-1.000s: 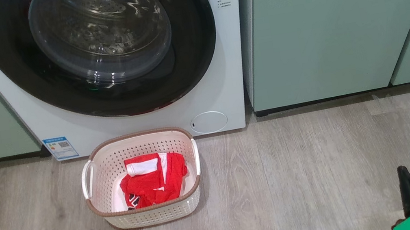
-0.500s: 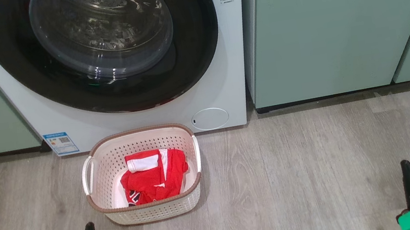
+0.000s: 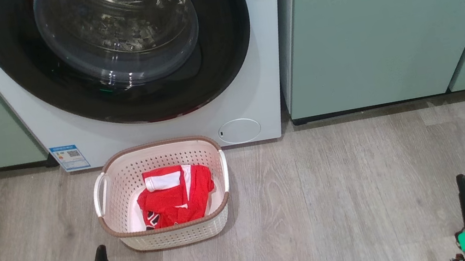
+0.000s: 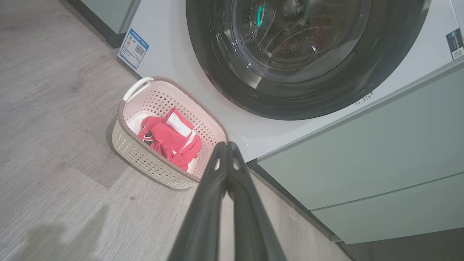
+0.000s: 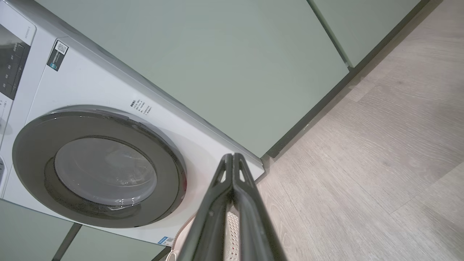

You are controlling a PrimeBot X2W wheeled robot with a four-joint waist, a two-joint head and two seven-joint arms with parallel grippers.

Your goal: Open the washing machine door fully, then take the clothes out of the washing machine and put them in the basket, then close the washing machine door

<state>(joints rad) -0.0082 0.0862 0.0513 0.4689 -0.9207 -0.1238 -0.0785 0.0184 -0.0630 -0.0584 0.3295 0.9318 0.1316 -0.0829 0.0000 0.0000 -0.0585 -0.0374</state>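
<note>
Seemingly nothing has moved — washing machine door (image 3: 230,56) closed, clothes (image 3: 178,199) in the basket (image 3: 160,143), left gripper (image 3: 101,254) and right gripper (image 3: 462,182) pinched together, empty — job looks done.

Pale green cabinets (image 3: 374,24), wood-look floor (image 3: 339,188)

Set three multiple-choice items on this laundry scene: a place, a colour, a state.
1. Where are the bright red fabric clothes? A in the drum; B in the cream perforated plastic basket; C on the floor.
2. What colour are the flat cabinets beside the big white washing machine? A brown; B blue; C pale green.
3. How is the round black-rimmed washing machine door? A shut; B ajar; C wide open.
Key: 1 B, they lie inside its walls; 2 C, green panels flank it; 3 A, its rim sits flush on the front.
</note>
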